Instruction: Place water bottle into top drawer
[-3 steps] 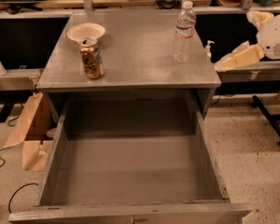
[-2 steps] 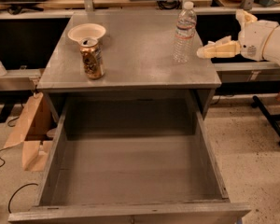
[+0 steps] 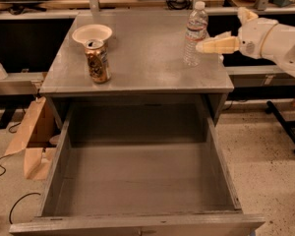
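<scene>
The water bottle, clear ribbed plastic with a white cap, stands upright at the back right of the grey cabinet top. My gripper reaches in from the right at the bottle's mid-height, open. Its lower finger points left and its tip is right next to the bottle's right side; I cannot tell whether they touch. The top drawer is pulled fully out below the cabinet top, and its flat grey bottom is bare.
A brown-gold drink can stands at the front left of the cabinet top, with a white bowl behind it. Cardboard pieces lean on the floor to the left. A black stand leg lies on the floor to the right.
My gripper has moved left from the right edge of the view to just beside the water bottle. The bottle, can and drawer have not moved.
</scene>
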`<state>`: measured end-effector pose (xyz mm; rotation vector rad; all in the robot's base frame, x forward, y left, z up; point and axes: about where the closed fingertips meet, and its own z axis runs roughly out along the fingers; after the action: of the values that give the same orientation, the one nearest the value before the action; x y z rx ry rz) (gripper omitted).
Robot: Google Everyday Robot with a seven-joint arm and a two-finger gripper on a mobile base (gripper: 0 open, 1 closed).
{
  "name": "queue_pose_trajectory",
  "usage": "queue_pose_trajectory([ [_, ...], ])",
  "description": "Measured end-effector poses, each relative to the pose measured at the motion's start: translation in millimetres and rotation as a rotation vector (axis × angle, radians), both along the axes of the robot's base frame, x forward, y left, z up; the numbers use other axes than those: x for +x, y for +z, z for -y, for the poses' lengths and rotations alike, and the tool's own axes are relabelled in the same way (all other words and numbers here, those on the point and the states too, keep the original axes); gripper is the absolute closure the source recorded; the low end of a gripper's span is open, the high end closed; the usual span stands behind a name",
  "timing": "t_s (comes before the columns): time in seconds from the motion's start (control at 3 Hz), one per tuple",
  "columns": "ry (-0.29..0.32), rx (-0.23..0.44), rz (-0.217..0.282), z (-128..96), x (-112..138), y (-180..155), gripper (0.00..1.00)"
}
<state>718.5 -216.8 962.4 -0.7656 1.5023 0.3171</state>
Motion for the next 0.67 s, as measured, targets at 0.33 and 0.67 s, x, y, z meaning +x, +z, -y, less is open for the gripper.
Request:
queue_pose_trajectory([
  [0.33,-0.012,0.069,-0.028,-26,35,-3,0.00],
  [0.67,-0.011,0.107,-0.072,-51,60,-10,0.00],
])
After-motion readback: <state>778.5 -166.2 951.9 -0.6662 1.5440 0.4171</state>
